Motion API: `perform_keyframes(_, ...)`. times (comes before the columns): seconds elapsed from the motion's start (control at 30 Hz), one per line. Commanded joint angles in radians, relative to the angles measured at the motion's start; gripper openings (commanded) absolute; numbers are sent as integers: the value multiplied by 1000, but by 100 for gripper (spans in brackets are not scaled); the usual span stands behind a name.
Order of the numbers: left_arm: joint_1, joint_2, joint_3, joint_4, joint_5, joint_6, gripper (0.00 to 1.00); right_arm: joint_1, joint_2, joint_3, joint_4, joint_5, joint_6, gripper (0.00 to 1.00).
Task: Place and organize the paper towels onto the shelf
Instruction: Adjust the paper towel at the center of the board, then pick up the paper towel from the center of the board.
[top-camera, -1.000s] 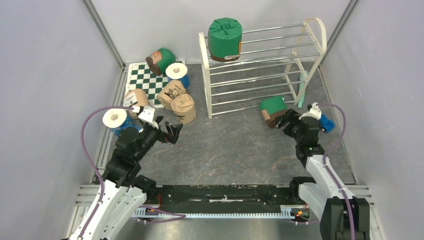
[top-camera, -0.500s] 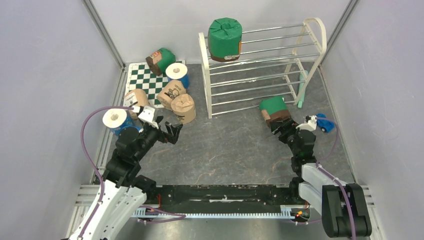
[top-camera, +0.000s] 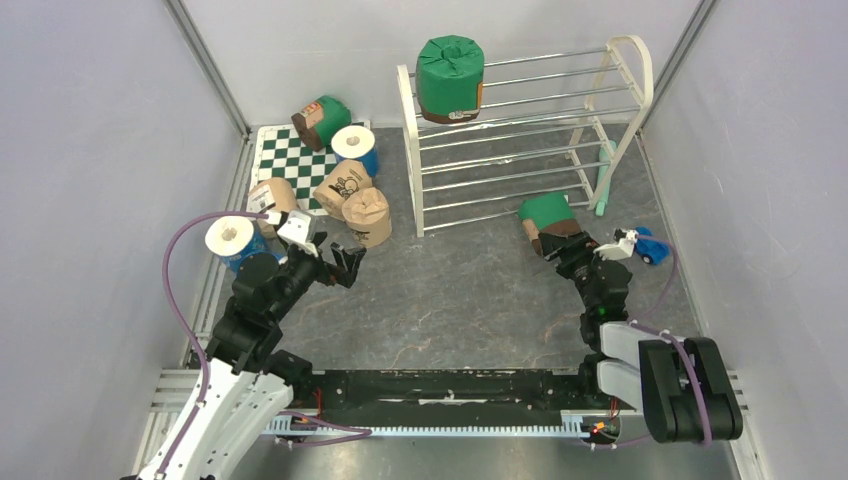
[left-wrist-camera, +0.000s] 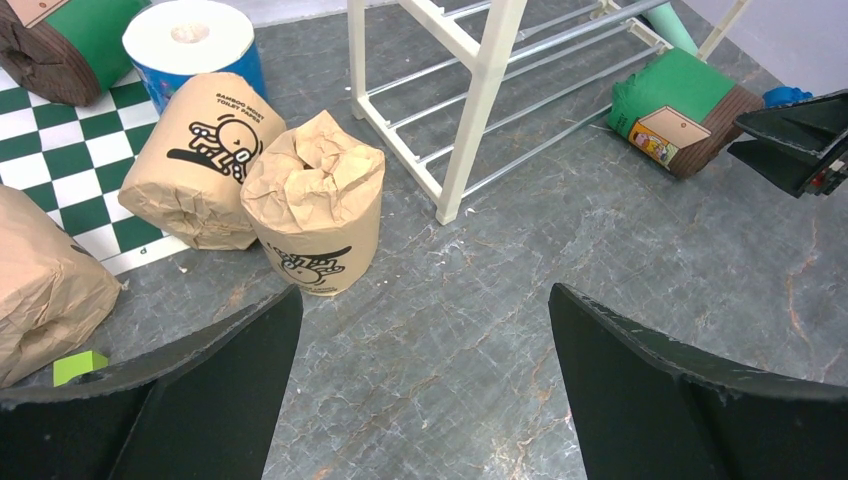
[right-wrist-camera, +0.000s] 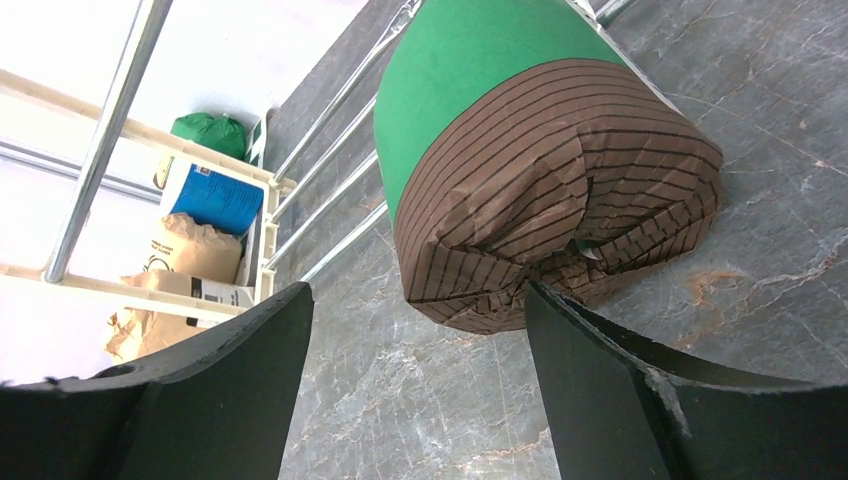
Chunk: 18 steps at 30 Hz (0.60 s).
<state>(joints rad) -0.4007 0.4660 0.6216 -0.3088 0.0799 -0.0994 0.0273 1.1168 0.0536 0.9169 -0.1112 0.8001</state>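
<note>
The right gripper (right-wrist-camera: 415, 300) has its two fingers spread wide. A green paper towel roll (right-wrist-camera: 520, 150) lies on its side on the gray floor, right in front of those fingers. Its brown striped end points at the gap between them. I cannot tell if a finger touches it. The shelf (top-camera: 520, 150) stands just past this roll, farther from the fingers. Another green roll (top-camera: 450, 75) stands on the top rods of the shelf, at its left end. A blue toy car (top-camera: 650, 247) sits just to the right of the right fingers.

The left gripper (left-wrist-camera: 425, 300) is spread wide too and holds nothing. A tan roll (left-wrist-camera: 315, 215) stands upright in front of its left finger. A second tan roll (left-wrist-camera: 200, 150) lies touching it, farther ahead, partly on the checkered mat (left-wrist-camera: 60, 160). A white roll with blue wrap (left-wrist-camera: 190, 40) stands beyond them.
</note>
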Motion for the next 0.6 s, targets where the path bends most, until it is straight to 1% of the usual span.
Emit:
perform_keyframes(0.0,-2,-1,17,5,-5,10,100,3,54,8,141,19,11,80)
perform_keyframes(0.33,-1,9,20,5,0,10,100,3,168,-3,293,43,-5,78)
perform_keyframes(0.47,-2,10,20,5,-2,10,100,2,213,5,314,49,9,78)
perform_keyframes(0.57,-2,10,18,4,-3,10,100,2,235,14,282,70,30,78)
